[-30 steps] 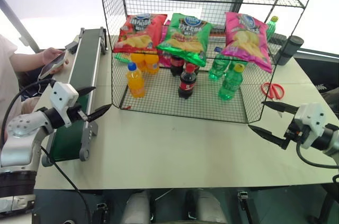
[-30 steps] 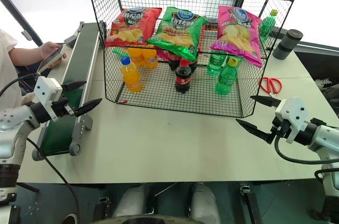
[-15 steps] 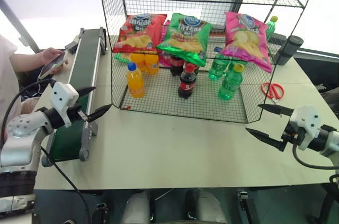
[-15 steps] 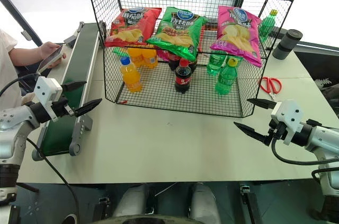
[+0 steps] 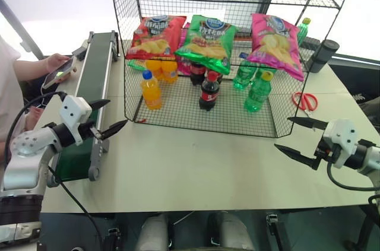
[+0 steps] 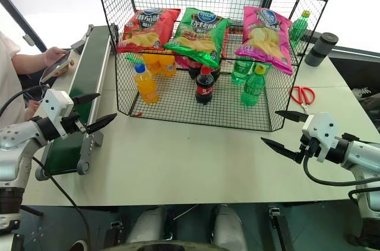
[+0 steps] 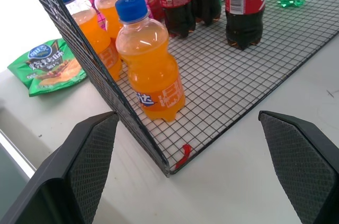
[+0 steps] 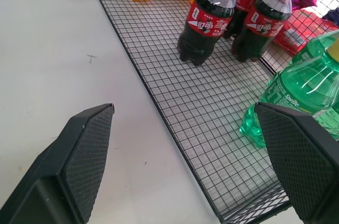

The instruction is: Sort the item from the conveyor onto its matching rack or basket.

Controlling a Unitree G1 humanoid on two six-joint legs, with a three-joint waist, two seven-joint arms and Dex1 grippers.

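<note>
Pink chip bag [image 5: 276,45] lay sloped on rack [image 5: 332,43], logo end up and back.
Lower end overhung green bottles; both my fingers gaped empty.

A pale tabletop [image 5: 196,168] stands before a bright white backdrop.

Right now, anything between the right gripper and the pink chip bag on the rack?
Yes. The pink chip bag already sits on the rack middle tier. The right gripper, open, hangs over the table in front; the rack's front mesh corner and the green soda bottles below the bag stand between them.
</note>
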